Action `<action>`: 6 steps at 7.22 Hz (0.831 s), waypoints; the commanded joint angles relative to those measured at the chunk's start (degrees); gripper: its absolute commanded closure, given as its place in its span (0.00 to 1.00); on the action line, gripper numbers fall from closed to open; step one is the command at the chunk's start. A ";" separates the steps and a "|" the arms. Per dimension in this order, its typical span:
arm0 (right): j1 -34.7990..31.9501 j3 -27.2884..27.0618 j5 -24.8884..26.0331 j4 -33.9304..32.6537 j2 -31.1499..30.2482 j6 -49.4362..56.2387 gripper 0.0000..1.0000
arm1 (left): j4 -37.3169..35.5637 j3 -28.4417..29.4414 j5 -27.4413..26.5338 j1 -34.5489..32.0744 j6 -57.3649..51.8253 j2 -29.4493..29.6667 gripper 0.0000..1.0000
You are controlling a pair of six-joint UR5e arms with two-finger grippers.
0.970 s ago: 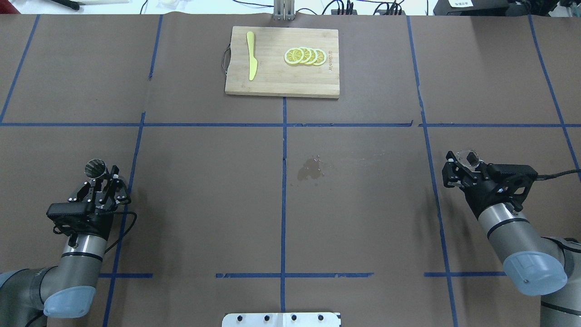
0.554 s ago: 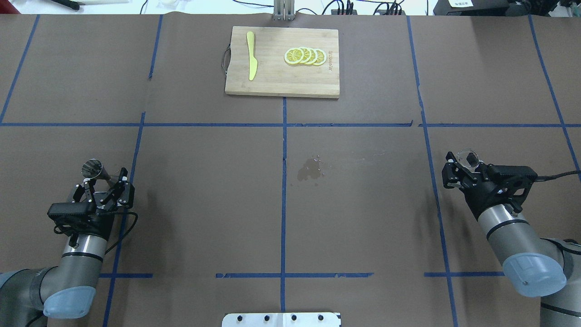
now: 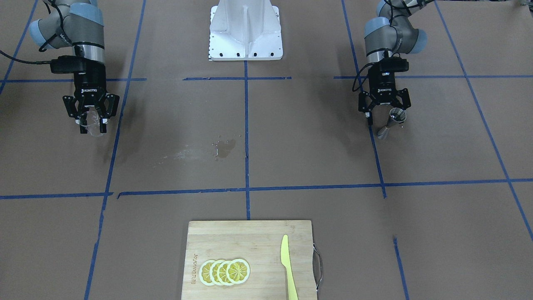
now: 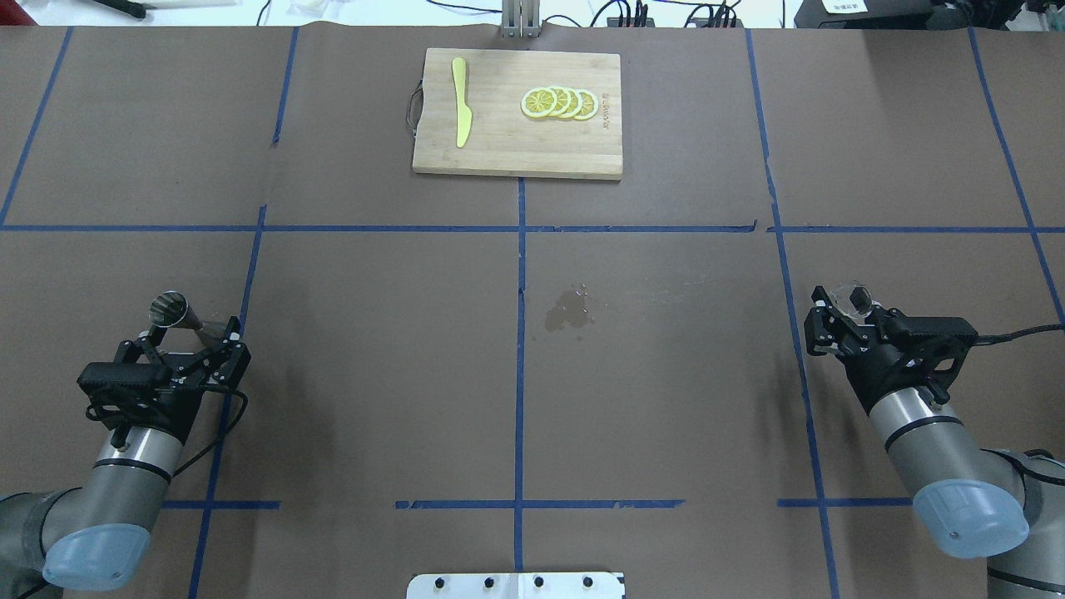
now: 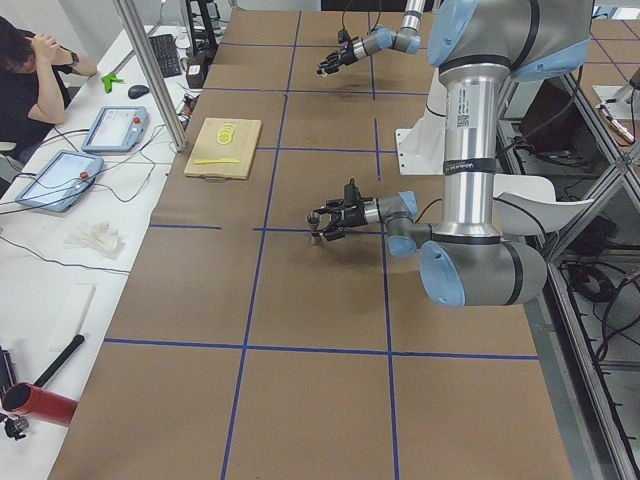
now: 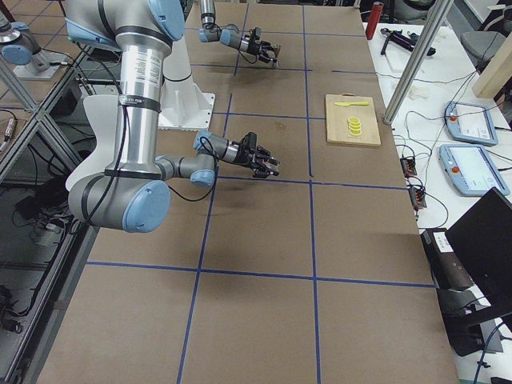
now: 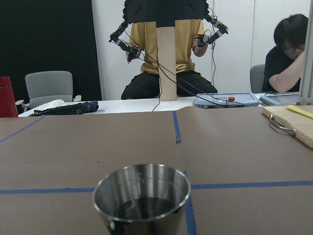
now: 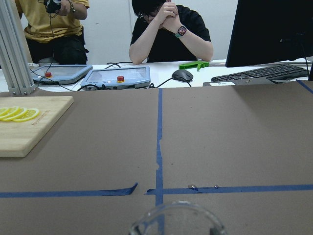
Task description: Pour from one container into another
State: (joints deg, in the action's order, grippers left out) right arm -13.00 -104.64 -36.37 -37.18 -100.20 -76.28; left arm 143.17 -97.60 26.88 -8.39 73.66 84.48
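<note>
Two grippers are working low over the brown tabletop (image 4: 666, 399), one toward each end, and blue tape lines (image 4: 520, 416) are dividing the surface into squares. The left gripper (image 4: 192, 335) is standing released, with its fingers spread wide and gripping nothing. The jigger (image 4: 170, 309) is standing upright on the tabletop in the gap between those spread fingers, close to their tips; whether either finger is touching it cannot be told. In the left wrist view the jigger's upper bowl is filling the lower middle of the frame, mouth up, and a dark reflective surface is showing low inside it; whether that is liquid cannot be told. The right gripper (image 4: 842, 299) is grasping the glass cup (image 4: 854, 293), with its fingers clenched on the cup's sides and the rim facing up. The glass cup is at the robot's right end of the tabletop, well apart from the jigger; whether its base is resting on the tabletop or hanging just above it cannot be told. A small wet patch (image 4: 568, 312) is lying near the middle of the tabletop, between the two grippers. A wooden cutting board (image 4: 499, 154) is lying at the far edge, carrying a yellow knife (image 4: 460, 104) toward its left side and a row of overlapping lemon slices (image 4: 559, 103) toward its right.
</note>
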 commanded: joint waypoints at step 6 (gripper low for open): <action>2.54 2.95 4.73 0.00 0.01 -2.12 1.00 | 0.09 -15.74 26.61 -0.49 -10.44 -12.65 0.00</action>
State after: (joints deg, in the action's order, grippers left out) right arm -10.49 -101.91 -31.87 -37.18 -100.19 -78.38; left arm 143.26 -108.99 47.94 -8.81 65.70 74.88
